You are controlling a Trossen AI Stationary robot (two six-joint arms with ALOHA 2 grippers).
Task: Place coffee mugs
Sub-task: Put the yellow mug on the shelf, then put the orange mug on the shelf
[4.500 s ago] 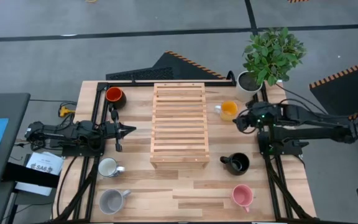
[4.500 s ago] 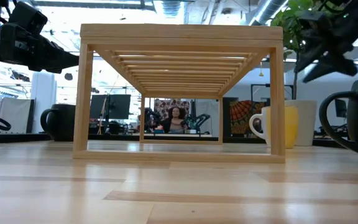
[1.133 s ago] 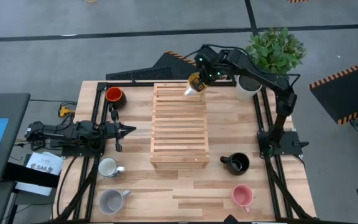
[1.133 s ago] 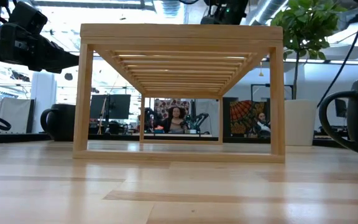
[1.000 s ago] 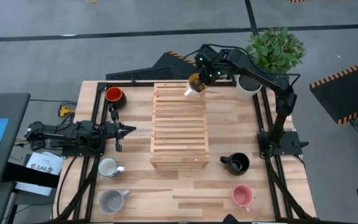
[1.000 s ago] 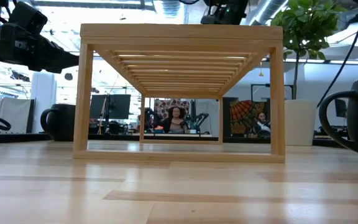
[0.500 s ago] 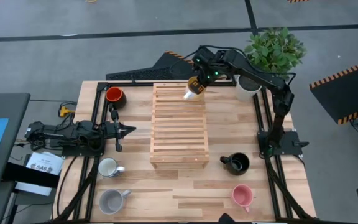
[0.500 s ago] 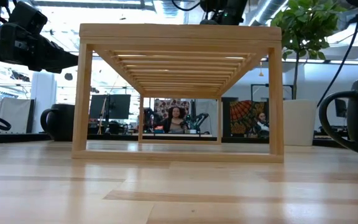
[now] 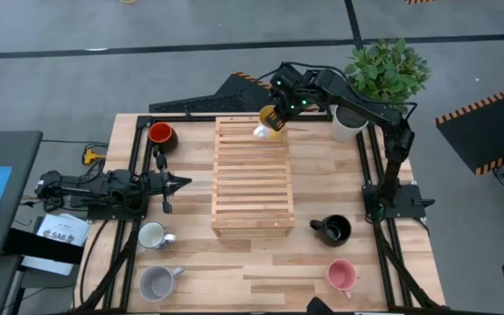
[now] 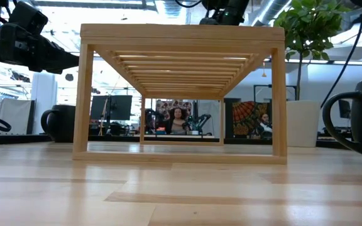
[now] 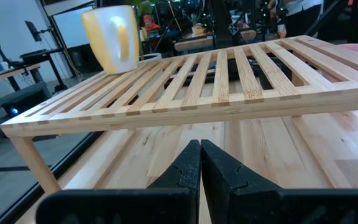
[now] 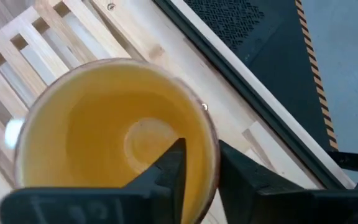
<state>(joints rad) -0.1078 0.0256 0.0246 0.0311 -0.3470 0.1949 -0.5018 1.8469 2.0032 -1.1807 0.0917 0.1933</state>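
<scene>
Right end effector (image 9: pixel 277 116) was over the far right corner of the wooden slatted rack (image 9: pixel 252 175), clamped on the rim of the yellow-orange mug (image 9: pixel 269 122), one finger (image 12: pixel 166 174) inside the cup and the other outside its wall. Left wrist view showed that mug (image 11: pixel 111 38) upright at the rack's far corner, handle facing the camera; whether its base touched the slats could not be told. Right wrist view looked straight down into the mug (image 12: pixel 117 130), with rack slats (image 12: pixel 55 37) beneath it.

Left end effector (image 9: pixel 179 183) was held well above the table (image 9: pixel 322 271) just left of the rack, pointed at it, fingers (image 11: pixel 188 165) pressed together with nothing between them.

Other mugs all sat on the table:
- red-orange mug (image 9: pixel 160 135) at far left corner, beside the rack
- white mug (image 9: pixel 152 235) near left, just in front of the left arm
- grey mug (image 9: pixel 157 282) at near left corner
- black mug (image 9: pixel 333 229) right of the rack's near end
- pink mug (image 9: pixel 340 276) at near right corner

Potted plant (image 9: pixel 383 74) in a white pot stood at the far right corner, just beside the right arm. In the low view a dark mug (image 10: pixel 356 122) showed at the right edge, and another dark mug (image 10: pixel 60 123) left of the rack.
</scene>
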